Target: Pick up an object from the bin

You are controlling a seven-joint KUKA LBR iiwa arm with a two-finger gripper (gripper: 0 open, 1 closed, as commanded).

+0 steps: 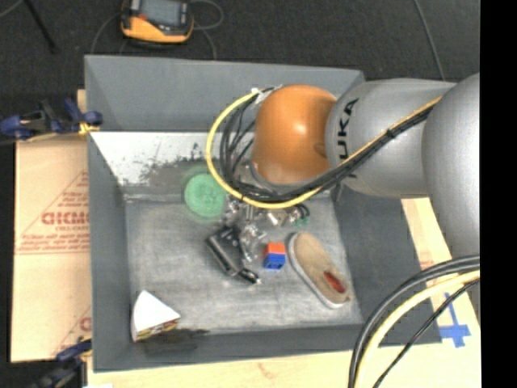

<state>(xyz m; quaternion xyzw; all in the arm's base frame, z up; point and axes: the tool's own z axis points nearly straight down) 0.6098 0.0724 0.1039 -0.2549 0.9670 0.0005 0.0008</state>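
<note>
Grey is seen all over the bin (pixel 105 241), its far wall paler and speckled with dark flecks. By that far wall a round disc (pixel 202 194) is shown in mint green. Mid-floor, a small block (pixel 275 257) is picked out in blue with an orange-red part, and a black oblong thing (pixel 222 251) is made out beside it. Toward the right wall an oval thing (pixel 319 269) is seen in beige, marked red inside. In the near left corner a white wedge (pixel 152 314) is noted, edged in brown. Above, an orange cover (pixel 292 136), a yellow cable (pixel 212 148) and a silver arm (pixel 404 144) lettered in black are seen.
</note>
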